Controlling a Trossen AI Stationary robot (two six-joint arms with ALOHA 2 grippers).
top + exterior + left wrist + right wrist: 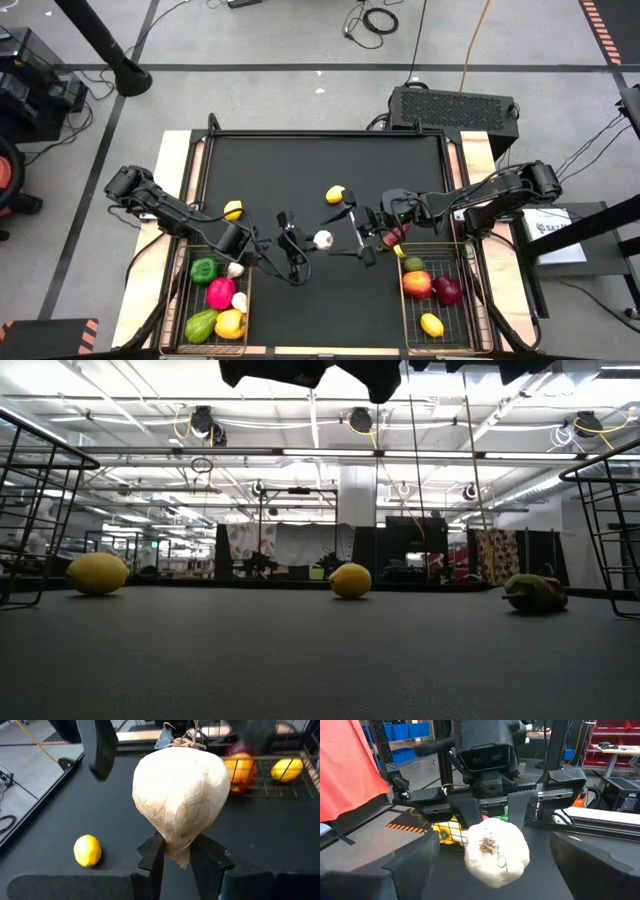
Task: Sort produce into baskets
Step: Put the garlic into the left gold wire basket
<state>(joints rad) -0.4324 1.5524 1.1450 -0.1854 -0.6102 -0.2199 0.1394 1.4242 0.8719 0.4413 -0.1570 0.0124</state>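
My left gripper [308,241] is shut on a white garlic bulb [322,238] above the middle of the table; the bulb fills the left wrist view [180,795]. My right gripper [340,234] is open, and its two fingers [415,865] stand wide on either side of the bulb [496,851] without touching it. Two yellow lemons [232,210] [335,194] lie on the black mat. A dark red and green piece [395,236] lies by the right basket [466,300]. The left basket [189,300] holds peppers and garlic. My left gripper pinches the garlic's narrow tapered end [178,851] between its two fingers. The fingers come level from the table's left. The bulb sticks out past the fingertips, its dry tuft [489,846] facing my right gripper. It is lifted clear of the mat.
The right basket holds red apples [417,284], a lemon [431,324] and a lime [413,264]. The left basket holds a green pepper [204,269], a pink one [221,292] and a yellow one [230,323]. The far half of the mat [320,160] holds two yellow lemons.
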